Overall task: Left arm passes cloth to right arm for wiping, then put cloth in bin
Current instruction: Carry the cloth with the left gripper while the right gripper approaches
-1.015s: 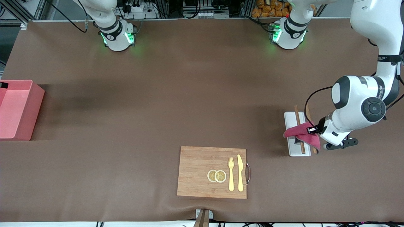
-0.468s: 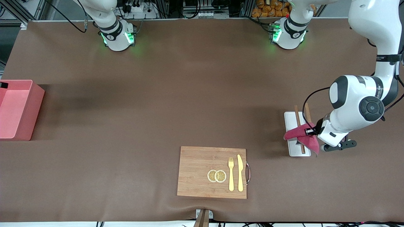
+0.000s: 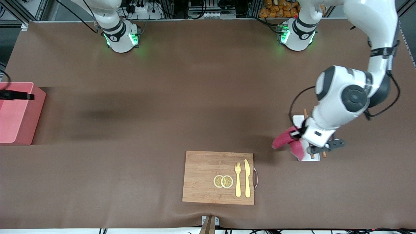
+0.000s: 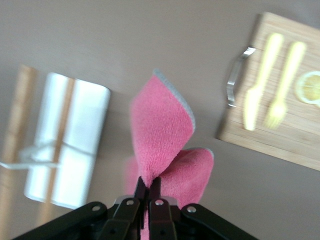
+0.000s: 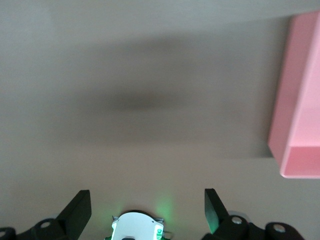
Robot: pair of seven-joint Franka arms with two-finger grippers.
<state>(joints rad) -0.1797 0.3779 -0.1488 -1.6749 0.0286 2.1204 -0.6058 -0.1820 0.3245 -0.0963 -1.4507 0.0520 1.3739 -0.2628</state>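
Two arms work the brown worktop. The left hand pinches the cloth between closed fingers, hanging just off the white tray with chopsticks, toward the wooden board. The right hand hangs spread wide beside the pink bin. No lettering is readable.

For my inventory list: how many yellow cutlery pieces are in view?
2. A yellow plastic fork and a yellow plastic knife lie side by side on the rectangular wooden board, beside two lemon slices. None seems hidden.
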